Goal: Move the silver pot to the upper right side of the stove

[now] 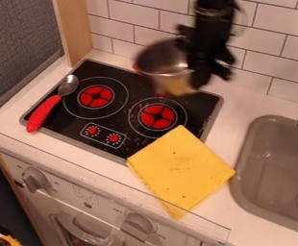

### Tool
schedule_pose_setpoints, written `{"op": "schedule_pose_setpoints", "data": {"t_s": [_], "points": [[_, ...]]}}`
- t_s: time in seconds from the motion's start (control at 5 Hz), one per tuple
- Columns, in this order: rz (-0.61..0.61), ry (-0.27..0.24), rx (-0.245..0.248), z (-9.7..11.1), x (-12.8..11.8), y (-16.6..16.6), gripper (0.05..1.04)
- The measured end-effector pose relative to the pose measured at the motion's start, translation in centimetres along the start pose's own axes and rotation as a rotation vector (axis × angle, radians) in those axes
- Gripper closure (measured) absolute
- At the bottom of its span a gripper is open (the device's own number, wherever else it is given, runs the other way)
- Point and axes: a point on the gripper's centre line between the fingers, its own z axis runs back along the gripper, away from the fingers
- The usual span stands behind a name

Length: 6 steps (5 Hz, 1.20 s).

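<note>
Black two-finger tool (209,74) clamped on round silver metal pot (163,60) | over rear edge of black flat stove (119,115) | yellow square cloth (180,170) overlaps its front-right corner

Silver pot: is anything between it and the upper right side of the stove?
Nothing visible. The red-handled spoon lies on the stove's left side, and the yellow cloth overlaps its front right corner, both off that path.
</note>
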Motion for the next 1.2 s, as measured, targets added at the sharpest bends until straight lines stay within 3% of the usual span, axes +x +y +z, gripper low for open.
{"op": "schedule_pose_setpoints", "data": {"t_s": [0.2,0.4,0.6,0.8,1.0,1.2], "points": [[-0.037,0.047,-0.012,-2.2,1.9,-2.2,0.995],[-0.025,0.098,-0.008,-3.3,2.0,-2.0,0.952],[-0.024,0.141,-0.002,-3.8,1.5,-2.4,0.773],[-0.042,0.144,-0.002,-4.0,1.4,-2.8,0.478],[-0.03,0.112,0.019,-2.3,1.4,-3.0,0.184],[0.001,0.057,0.051,1.1,1.4,-3.4,0.074]]}}
